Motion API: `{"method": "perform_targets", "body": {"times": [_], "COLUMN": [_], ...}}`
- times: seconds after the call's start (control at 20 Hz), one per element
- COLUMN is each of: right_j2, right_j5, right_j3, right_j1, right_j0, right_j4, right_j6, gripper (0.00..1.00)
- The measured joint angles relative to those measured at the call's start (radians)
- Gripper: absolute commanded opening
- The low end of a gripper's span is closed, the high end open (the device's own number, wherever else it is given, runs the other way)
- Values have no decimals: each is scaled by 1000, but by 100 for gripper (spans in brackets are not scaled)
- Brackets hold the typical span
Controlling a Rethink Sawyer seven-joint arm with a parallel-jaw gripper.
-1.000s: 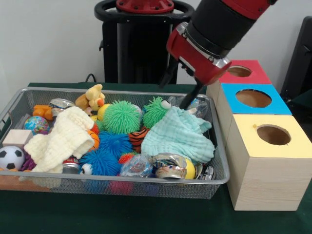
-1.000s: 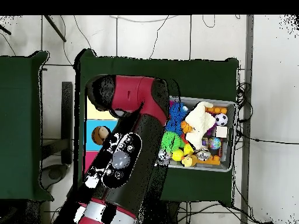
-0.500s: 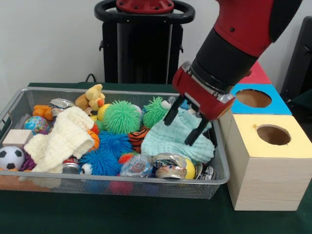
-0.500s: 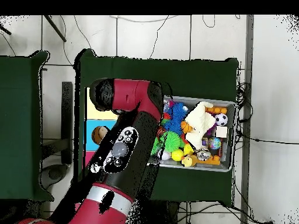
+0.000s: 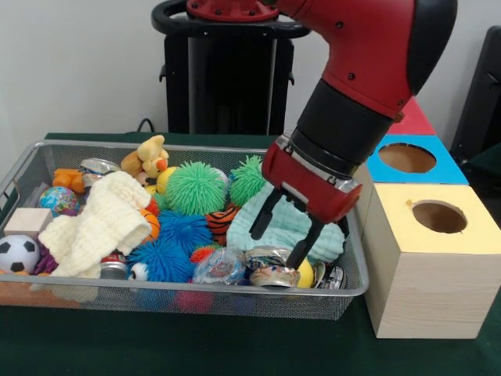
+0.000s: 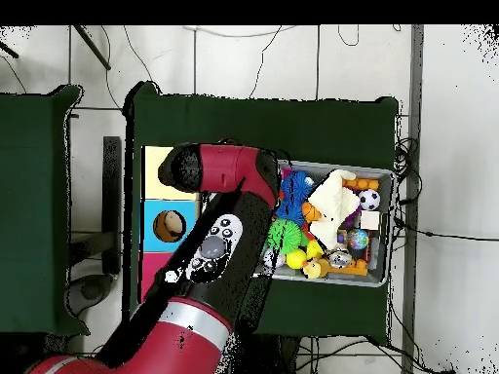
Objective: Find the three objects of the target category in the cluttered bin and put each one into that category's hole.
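The hand (image 5: 281,238) is hanging over the right end of the wire mesh bin (image 5: 109,298), its two black fingers (image 5: 261,220) spread apart and pinching nothing. Their tips are reaching down beside the mint green cloth (image 5: 275,225), just above a crushed can (image 5: 272,270) near the front rim. The red wrist is covering some of that cloth, but I am still seeing its left, lower and right parts. From the front the arm (image 5: 368,86) is blocking the red-topped box (image 5: 412,119) almost entirely.

From overhead the arm (image 6: 210,268) is hiding the hand and the bin's (image 6: 382,278) end nearest the boxes.

The hole (image 5: 439,217), in the yellow-topped wooden box (image 5: 430,290), is sitting on the table (image 5: 196,345) outside the bin, well to the right of the hand in the front view.
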Motion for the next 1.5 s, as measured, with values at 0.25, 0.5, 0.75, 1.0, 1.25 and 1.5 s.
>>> {"method": "perform_targets", "body": {"times": [0.25,0.5,0.75,1.0,1.25,1.5], "right_j2": [6,16,26,28,30,36], "right_j5": [-12,-12,-12,-12,-12,-12], "right_j3": [31,76,129,171,201,233], "right_j1": [-2,-18,-52,-94,-133,-170], "right_j0": [-5,-5,-4,0,8,11], "right_j4": [-1,-1,-1,-1,-1,-1], "right_j6": [0,0,0,0,0,0], "gripper": [100,100,100,100,100,100]}}
